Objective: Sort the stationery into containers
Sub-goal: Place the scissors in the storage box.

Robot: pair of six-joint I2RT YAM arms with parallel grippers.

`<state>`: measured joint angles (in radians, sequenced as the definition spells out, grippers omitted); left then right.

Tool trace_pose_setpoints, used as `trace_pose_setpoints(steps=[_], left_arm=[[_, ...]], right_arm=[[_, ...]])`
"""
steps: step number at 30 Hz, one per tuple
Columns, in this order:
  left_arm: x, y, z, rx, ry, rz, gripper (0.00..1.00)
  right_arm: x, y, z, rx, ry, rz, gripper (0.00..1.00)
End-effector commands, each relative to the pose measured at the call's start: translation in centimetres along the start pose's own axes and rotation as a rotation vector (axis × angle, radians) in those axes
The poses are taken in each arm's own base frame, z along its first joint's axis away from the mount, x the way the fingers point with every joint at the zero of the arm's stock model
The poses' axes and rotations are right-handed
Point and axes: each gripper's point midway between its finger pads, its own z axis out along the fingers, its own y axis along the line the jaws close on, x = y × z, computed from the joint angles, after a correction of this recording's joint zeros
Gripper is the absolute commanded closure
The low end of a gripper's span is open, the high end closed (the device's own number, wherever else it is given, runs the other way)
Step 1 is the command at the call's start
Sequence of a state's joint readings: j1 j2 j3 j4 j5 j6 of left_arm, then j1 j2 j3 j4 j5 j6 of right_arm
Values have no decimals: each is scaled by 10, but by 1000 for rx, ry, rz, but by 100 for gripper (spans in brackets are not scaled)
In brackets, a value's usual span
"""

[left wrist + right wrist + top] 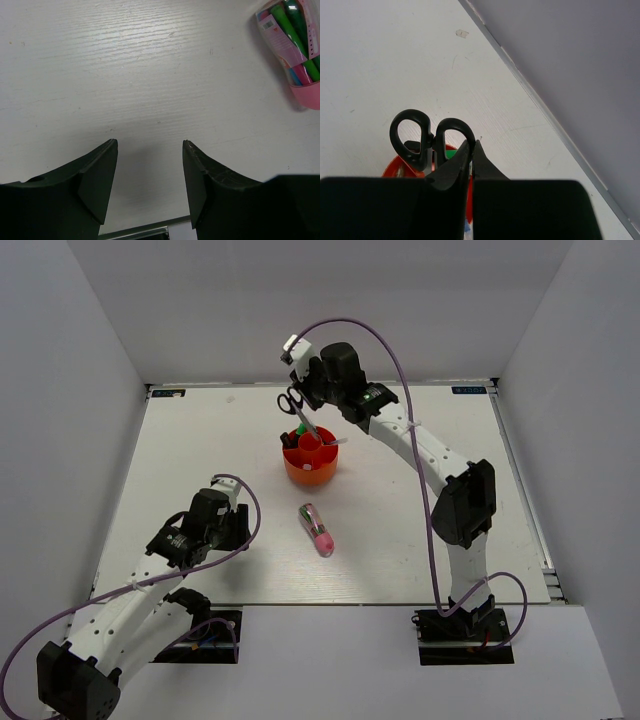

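My left gripper hung over bare table at the near left, jaws wide and holding nothing. To its right, toward the middle, the clear, pink-capped case of coloured pens lay flat on the table, well apart from those jaws and just near of the orange-red organiser. The organiser stood upright at the centre. Inside it I could see something green, some dark items in a left compartment, and a thin clear pen sticking out to the right (which compartment each sat in, I could not tell). The black-handled scissors leaned blades-down into the organiser, with the handle loops tilted up toward the far left. My right gripper was above them, jaws pinched narrow on the nearer loop.
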<state>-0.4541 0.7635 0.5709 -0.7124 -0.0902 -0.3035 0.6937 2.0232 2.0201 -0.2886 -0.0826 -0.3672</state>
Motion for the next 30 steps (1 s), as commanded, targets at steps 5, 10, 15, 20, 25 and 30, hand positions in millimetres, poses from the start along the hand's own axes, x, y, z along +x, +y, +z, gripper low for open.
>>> trace_pose_setpoints(steps=[5, 10, 15, 20, 25, 30], left_arm=[[-4, -1, -3, 7, -12, 8, 35], [-5, -1, -3, 5, -14, 7, 35], [-4, 1, -3, -1, -15, 7, 35], [-3, 1, -2, -3, -9, 7, 35], [-2, 2, -1, -10, 0, 8, 35], [-1, 3, 0, -14, 5, 12, 35]], right_arm=[[-39, -6, -25, 10, -95, 75, 100], [-36, -7, -32, -1, -89, 129, 100], [-25, -9, -40, -13, -65, 185, 100], [-11, -22, -47, -3, -46, 253, 100], [1, -34, -50, -3, -41, 333, 100], [14, -42, -47, -11, -36, 405, 100]])
